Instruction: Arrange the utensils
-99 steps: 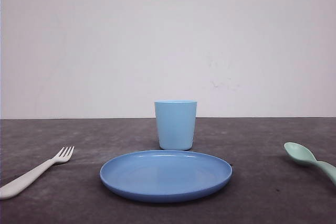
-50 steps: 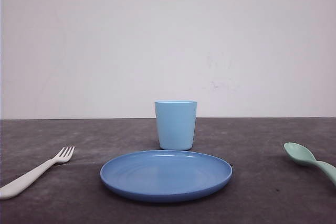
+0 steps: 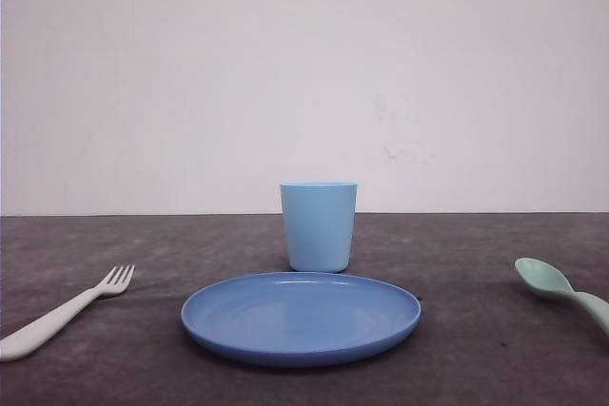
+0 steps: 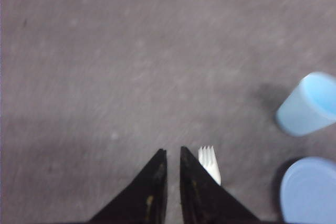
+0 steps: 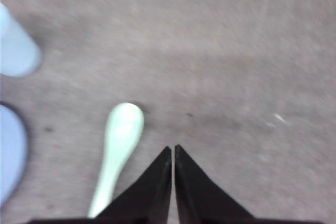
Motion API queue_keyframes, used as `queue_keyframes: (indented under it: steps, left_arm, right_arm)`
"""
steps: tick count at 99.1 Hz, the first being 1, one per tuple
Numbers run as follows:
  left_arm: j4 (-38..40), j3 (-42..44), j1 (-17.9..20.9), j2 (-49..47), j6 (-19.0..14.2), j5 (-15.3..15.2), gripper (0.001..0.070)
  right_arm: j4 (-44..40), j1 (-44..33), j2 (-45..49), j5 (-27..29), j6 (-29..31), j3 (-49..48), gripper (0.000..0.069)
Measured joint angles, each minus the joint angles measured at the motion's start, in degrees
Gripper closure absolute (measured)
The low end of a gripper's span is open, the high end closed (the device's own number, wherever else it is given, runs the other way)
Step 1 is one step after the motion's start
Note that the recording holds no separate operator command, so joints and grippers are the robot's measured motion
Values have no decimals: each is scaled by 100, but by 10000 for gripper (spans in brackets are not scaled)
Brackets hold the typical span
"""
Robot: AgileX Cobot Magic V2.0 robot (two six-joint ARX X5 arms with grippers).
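A: Start at the left claw; how do its fingers stand?

B: Together, or nearly so, with only a thin slit between the tips; nothing is held; it hangs above the dark tabletop; the white plastic fork lies just beside it, on the side toward the light blue cup and the round blue plate; in the left wrist view the tines point away from the wrist, so the fork's long axis runs roughly in line with the fingers rather than across them.

A: And the right claw?

B: Also pressed together and empty; the pale mint-green spoon sits just beside it, again on the plate side; the bowl lies ahead and the handle trails back toward the wrist, slightly slanted.

A: Seen from the front?

B: The fork lies at the far left of the tabletop, tines angled toward the middle; the spoon lies at the far right, its bowl toward the middle; the plate sits between them with the cup just behind it; both utensils are well apart from the plate.

A: So which arm takes which?

B: I judge the left arm is nearer the fork and the right nearer the spoon; each claw would need to spread, shift sideways toward the plate side and close across the handle.
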Motion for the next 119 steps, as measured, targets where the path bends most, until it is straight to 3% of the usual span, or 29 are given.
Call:
queue_keyframes:
  steps: [42,50,67,78,87,107,119]
  left_arm:
    - [-68,0,-28,354,236,-22,673]
    - [-68,0,-28,354,236,-24,600]
    - [-68,0,-28,354,251,-24,282]
    - [-68,0,-28,354,254,-24,209]
    - [-68,0,-46,354,229,-24,199]
    - [-70,0,-275,407,7,-24,199]
    - [-74,0,-608,605,-219,-24,199]
  right_arm:
    - [-37,0,415,61,-101,0,674]
    - [-74,0,415,61,-105,0,570]
    - [-83,0,415,61,-103,0,186]
    - [-87,0,415,61,-103,0,51]
    - [-96,0,415,61,-103,0,11]
    - [-109,0,415,61,-103,0,12]
    - [-109,0,415,59,-103,0,12]
